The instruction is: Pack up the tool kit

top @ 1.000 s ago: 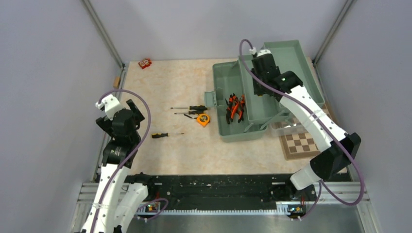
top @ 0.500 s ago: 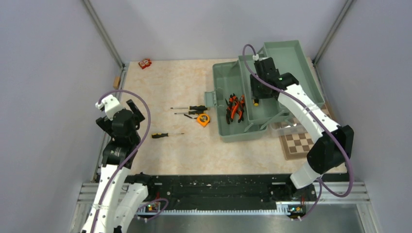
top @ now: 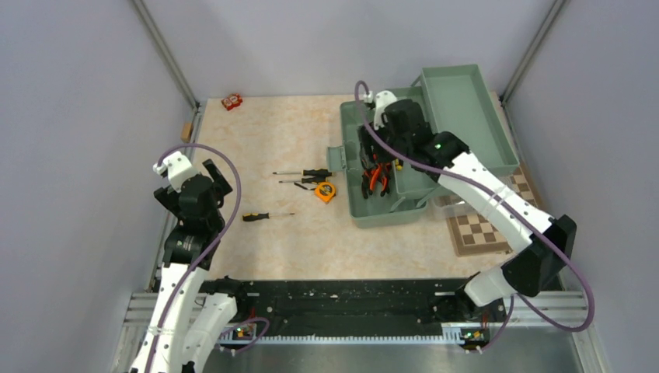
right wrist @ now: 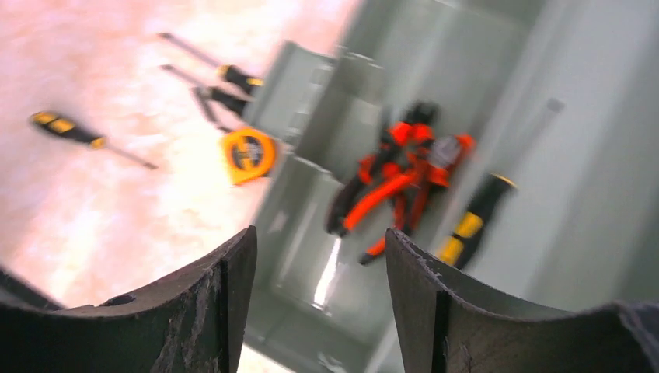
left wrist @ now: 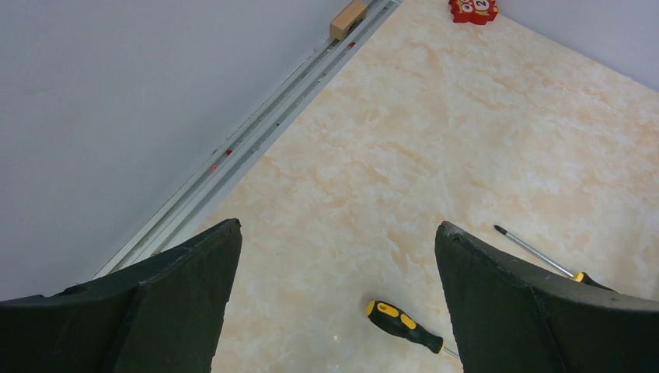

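The sage-green toolbox [top: 388, 211] stands open at the right of the table, its two trays folded out in steps to the right. Orange-black pliers [top: 378, 177] [right wrist: 396, 183] lie inside the box. A yellow-black screwdriver [right wrist: 472, 220] rests just right of them. My right gripper [top: 371, 154] [right wrist: 319, 231] hovers open and empty over the pliers. On the table left of the box lie the orange tape measure [top: 326, 191] [right wrist: 247, 154] and three screwdrivers [top: 307, 173] [top: 299, 184] [top: 264, 216]. My left gripper [top: 210, 177] [left wrist: 338, 226] is wide open above the table's left edge.
A brown-and-cream chessboard [top: 486, 229] and a clear container [top: 458, 203] sit right of the toolbox. A small red item [top: 231, 101] [left wrist: 474, 8] lies at the far left corner, with a wooden block [top: 186, 130] [left wrist: 347, 15] on the left rail.
My right gripper swung left from above a tray to above the pliers and opened wider. A screwdriver it carried now lies beside the pliers. The left arm has not moved.
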Motion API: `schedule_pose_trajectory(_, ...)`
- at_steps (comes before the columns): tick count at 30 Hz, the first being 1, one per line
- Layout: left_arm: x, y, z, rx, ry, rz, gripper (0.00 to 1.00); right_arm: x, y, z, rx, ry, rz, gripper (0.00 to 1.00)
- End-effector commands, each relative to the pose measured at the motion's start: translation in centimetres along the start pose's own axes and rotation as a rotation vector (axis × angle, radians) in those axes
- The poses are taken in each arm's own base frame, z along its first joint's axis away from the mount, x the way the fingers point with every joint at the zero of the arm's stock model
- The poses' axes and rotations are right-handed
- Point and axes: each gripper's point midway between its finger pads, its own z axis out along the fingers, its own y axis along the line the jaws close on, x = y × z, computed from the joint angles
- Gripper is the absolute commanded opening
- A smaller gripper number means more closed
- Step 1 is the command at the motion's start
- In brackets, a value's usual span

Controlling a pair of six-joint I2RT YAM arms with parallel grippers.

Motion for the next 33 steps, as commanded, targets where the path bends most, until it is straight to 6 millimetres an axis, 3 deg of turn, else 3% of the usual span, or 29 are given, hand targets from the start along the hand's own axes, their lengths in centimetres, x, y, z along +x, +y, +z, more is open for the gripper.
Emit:
schedule_pose_trajectory(1,-0.7,-0.1,0.2,-0.005,-0.032,-0.036,0.99,-2.1,7.0,0.1,-0.269,-0.118,-0.105,0.61)
schedule_pose_trajectory(6,-0.8,0.3,0.2,-0.03,-0.039,-0.039,0.99,0.0,13.3,2.9,-0.442,-0.065,-0.219,0.61)
schedule_pose_trajectory(11,-1.2,2.2,0.3,-0.13,-0.06,-0.061,0.99,3.7,19.6,7.0,-0.581,0.012,-0.354,0.61)
schedule_pose_trajectory(16,-1.8,4.7,0.0,-0.238,-0.092,-0.122,0.99,7.2,24.0,11.2,-0.651,0.043,-0.414,0.61)
schedule_pose_trajectory(22,-2.0,5.2,0.0,-0.251,-0.103,-0.141,0.99,10.2,27.0,15.9,-0.651,0.007,-0.466,0.61)
schedule_pose_trajectory(33,-1.9,4.9,0.1,-0.234,-0.099,-0.141,0.99,12.8,30.9,20.3,-0.731,-0.064,-0.549,0.6)
